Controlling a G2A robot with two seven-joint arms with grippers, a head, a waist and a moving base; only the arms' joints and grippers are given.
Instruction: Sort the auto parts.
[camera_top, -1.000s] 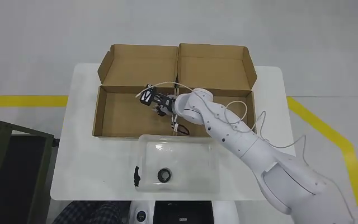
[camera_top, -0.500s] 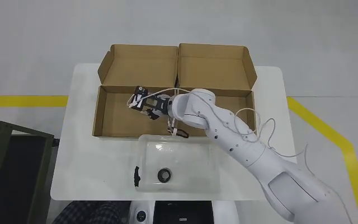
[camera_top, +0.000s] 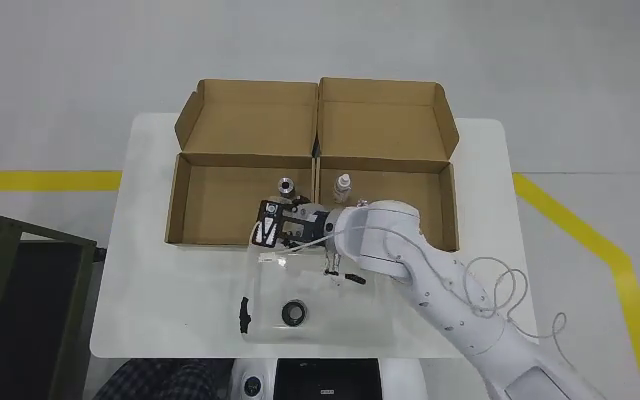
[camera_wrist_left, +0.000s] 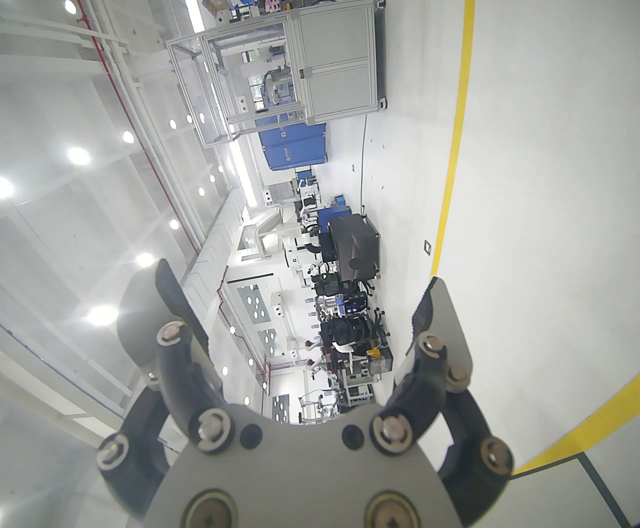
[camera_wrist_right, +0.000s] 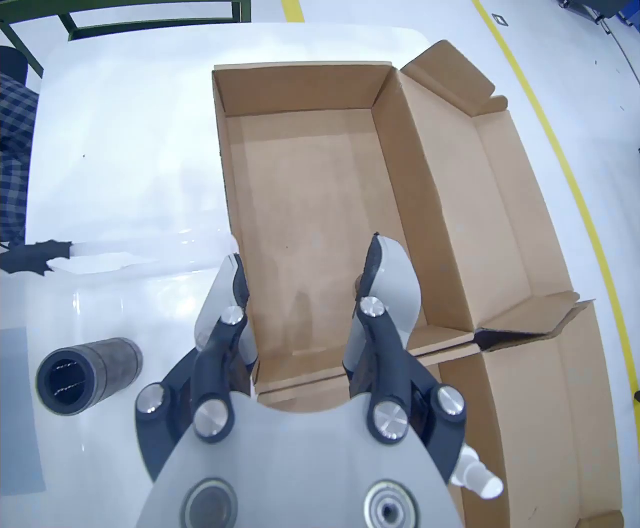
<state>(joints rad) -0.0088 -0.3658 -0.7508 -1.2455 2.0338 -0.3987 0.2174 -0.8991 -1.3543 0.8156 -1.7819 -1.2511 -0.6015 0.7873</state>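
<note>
Two parts look sorted, metal fitting (camera_top: 285, 186) in left cardboard box (camera_top: 215, 205) and white-capped part (camera_top: 343, 183) in right box (camera_top: 395, 185); linear bearing (camera_top: 293, 313) unsorted in clear bin (camera_top: 340, 320); right gripper (camera_top: 266, 228) fingers half open, empty, over left cardboard box; left gripper (camera_wrist_left: 297, 275) fingers wide.

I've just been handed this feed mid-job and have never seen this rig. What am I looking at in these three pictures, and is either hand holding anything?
This is a two-armed robot sorting parts at a white table. The top picture looks down from above its arms; the other two come from a camera on each wrist. Two open cardboard boxes stand side by side: the left box holds a small metal part, the right box a whitish part. In front, a clear bin holds a black cylinder. The right hand hovers open and empty over the left box's front wall. The left hand is open, empty, facing the room.
</note>
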